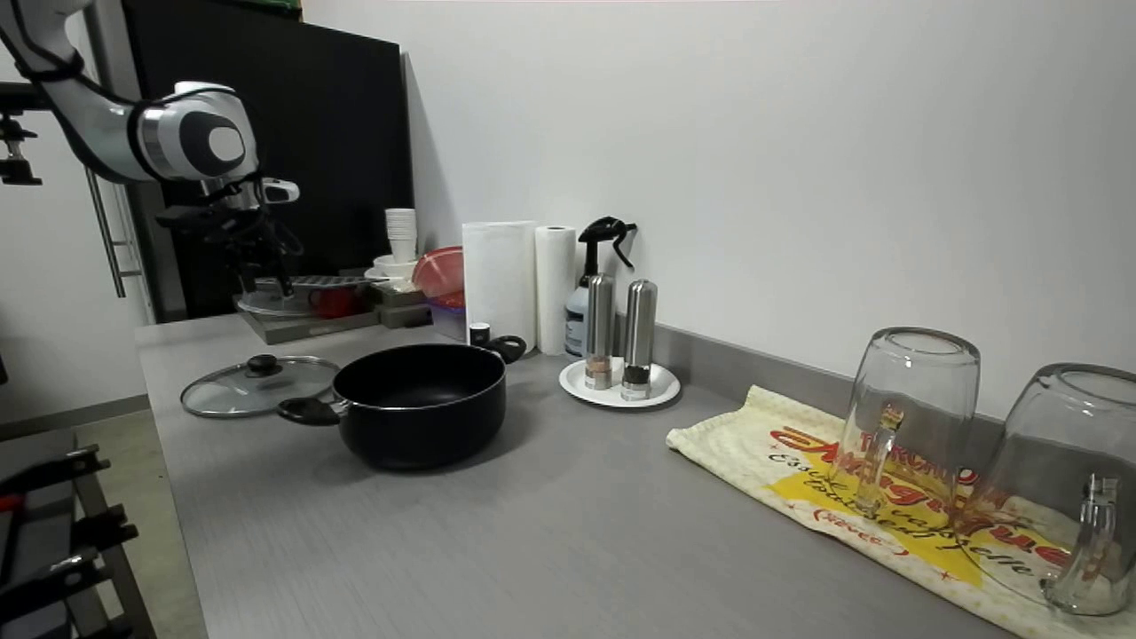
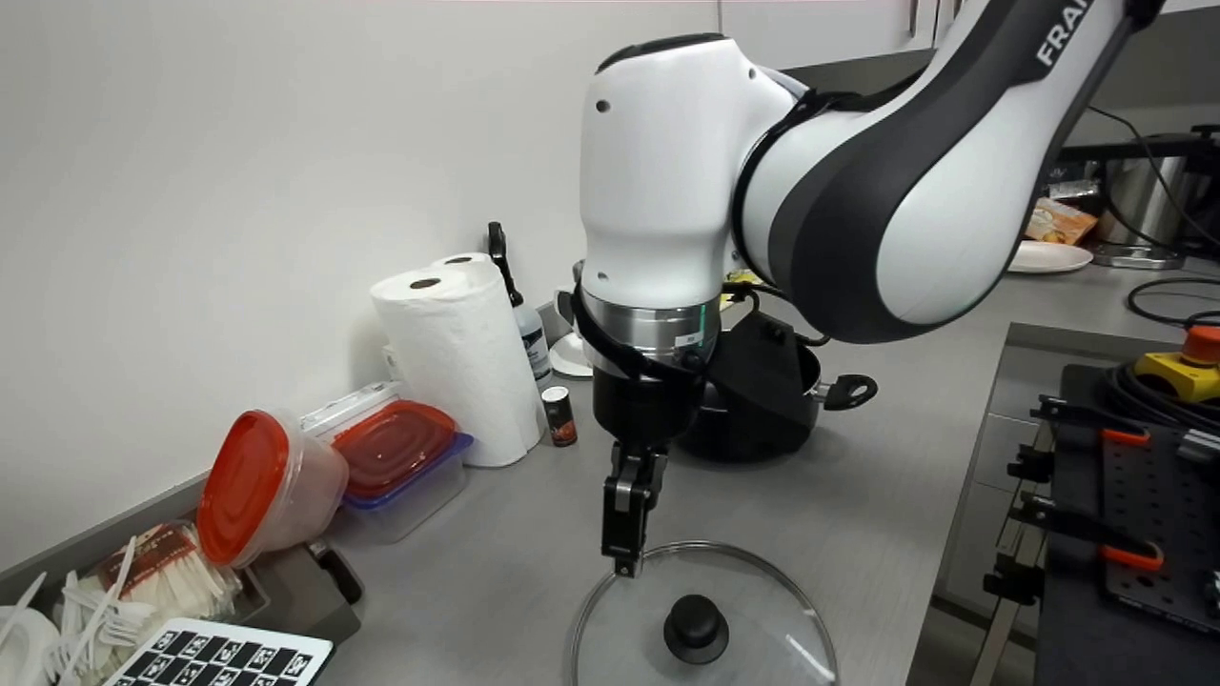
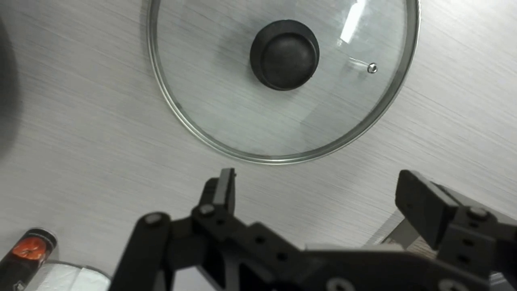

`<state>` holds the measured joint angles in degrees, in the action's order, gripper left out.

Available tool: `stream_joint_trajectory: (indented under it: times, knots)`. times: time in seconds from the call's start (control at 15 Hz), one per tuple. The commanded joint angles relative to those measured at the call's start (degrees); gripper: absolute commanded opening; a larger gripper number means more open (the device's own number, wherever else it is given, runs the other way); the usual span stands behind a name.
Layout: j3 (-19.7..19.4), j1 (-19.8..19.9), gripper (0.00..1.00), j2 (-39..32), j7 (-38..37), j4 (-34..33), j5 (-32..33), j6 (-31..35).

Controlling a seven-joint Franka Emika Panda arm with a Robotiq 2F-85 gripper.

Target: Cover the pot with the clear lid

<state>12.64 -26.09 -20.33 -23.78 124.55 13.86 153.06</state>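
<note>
The black pot (image 1: 422, 439) stands uncovered on the grey counter; in an exterior view (image 2: 742, 451) it is partly hidden behind the arm. The clear lid (image 1: 266, 388) lies flat on the counter beside the pot, with its dark knob up; it also shows in an exterior view (image 2: 753, 600) and fills the top of the wrist view (image 3: 274, 125). My gripper (image 3: 317, 180) is open and empty, with its fingers wide apart just outside the lid's rim in the wrist view. It hangs above the counter in both exterior views (image 1: 264, 288) (image 2: 624, 562), apart from the knob.
Paper towel rolls (image 1: 501, 284), a spray bottle (image 1: 577, 319) and two grinders on a white plate (image 1: 612, 401) stand along the wall. Upturned glasses (image 1: 919, 399) stand on a cloth. A small dark can (image 2: 559, 415), red-lidded containers (image 2: 396, 453) and a cutlery box (image 2: 181, 581) stand near the lid.
</note>
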Motion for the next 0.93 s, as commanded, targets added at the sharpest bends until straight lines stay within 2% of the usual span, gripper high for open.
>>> stream_joint_trajectory:
  times: [0.0,0.87]
  knots:
    - [-1.27,-1.53,1.0,-1.36,-1.1,-0.9,-0.59,-0.77]
    - [-1.7,-3.94,1.0,-4.47,-2.23,1.11,-1.04,-0.55]
